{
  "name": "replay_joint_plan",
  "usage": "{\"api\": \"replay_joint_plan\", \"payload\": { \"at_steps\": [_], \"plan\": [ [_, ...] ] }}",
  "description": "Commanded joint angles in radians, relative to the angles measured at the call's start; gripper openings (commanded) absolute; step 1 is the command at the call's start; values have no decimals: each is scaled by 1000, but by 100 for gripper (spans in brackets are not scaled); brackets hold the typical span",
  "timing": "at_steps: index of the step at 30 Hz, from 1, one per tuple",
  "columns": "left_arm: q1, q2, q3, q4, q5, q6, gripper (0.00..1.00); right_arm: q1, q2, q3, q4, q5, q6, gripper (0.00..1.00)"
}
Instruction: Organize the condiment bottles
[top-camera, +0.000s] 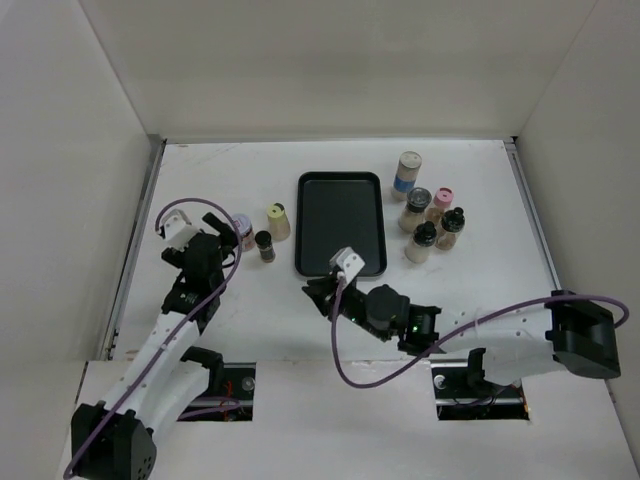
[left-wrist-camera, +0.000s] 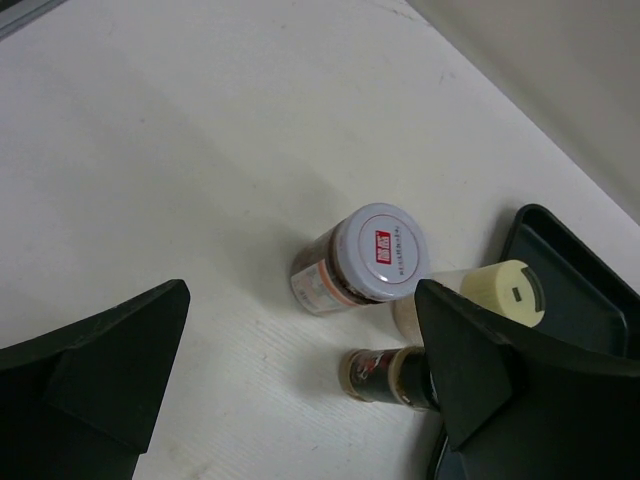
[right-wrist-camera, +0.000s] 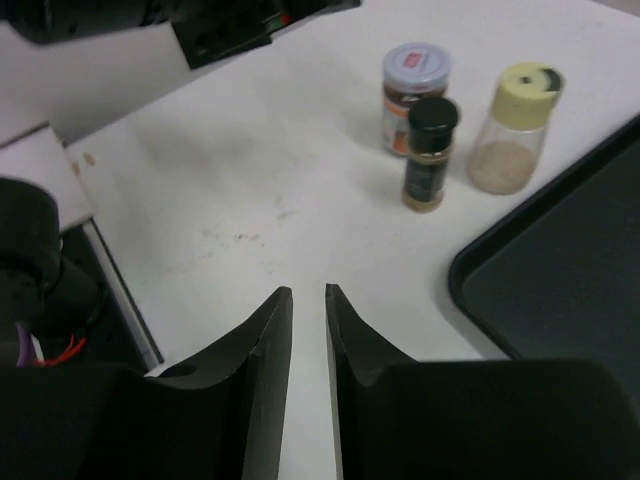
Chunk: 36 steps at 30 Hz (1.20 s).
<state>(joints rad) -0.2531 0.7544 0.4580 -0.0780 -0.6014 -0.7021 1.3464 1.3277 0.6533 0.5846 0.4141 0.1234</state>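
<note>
left gripper (left-wrist-camera: 300, 335) stood wide open and empty near the jar (left-wrist-camera: 372, 258); right gripper (right-wrist-camera: 308, 296) was shut, holding nothing, near the tray (right-wrist-camera: 560, 290).

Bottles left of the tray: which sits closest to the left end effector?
The squat jar with the pale, red-logo lid, just ahead of the open left end effector. The yellow-capped bottle and black-capped bottle stand beyond it, toward the tray.

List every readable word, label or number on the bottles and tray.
Nothing is legible enough to quote.
Small clear jar with whitish lid: red logo on lid, blurred.
Tall clear bottle with blue label: print too small.
Black-capped dark bottle: label blurred.
Black rectangular tray: no text seen.
</note>
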Motion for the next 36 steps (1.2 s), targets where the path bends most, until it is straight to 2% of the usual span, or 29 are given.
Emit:
{"api": "replay_joint_plan", "payload": {
  "at_steps": [1,2,3,4,5,6,10,12,14,21,27,31,36],
  "plan": [
    [-21,55,37,173,-6,62,95,-58,-108,-35,73,28,91,26],
    [-25,81,50,190,0,81,77,-83,-123,-46,75,20,116,29],
    [-36,111,66,195,6,95,51,-108,-131,-55,75,6,139,34],
    [-48,140,85,192,9,104,39,-123,-134,-60,75,-9,150,36],
    [-62,172,103,184,8,113,37,-138,-137,-64,75,-39,160,42],
    [-73,207,123,172,5,121,42,-141,-137,-66,75,-57,162,46],
    [-96,334,205,113,-15,145,79,-143,-113,-61,86,-97,165,68],
    [-100,387,225,119,-35,159,87,-142,-98,-52,86,-100,159,76],
    [-102,443,255,124,-35,167,88,-137,-85,-47,87,-100,151,83],
    [-93,566,314,118,-46,181,87,-137,-65,-38,81,-112,151,94],
    [-76,661,332,144,-54,184,82,-137,-68,-43,86,-139,162,98],
    [-71,724,347,167,-52,184,70,-137,-59,-37,77,-141,163,99],
    [-58,677,338,198,-72,184,40,-142,-65,-46,87,-143,171,100]
  ]
}}
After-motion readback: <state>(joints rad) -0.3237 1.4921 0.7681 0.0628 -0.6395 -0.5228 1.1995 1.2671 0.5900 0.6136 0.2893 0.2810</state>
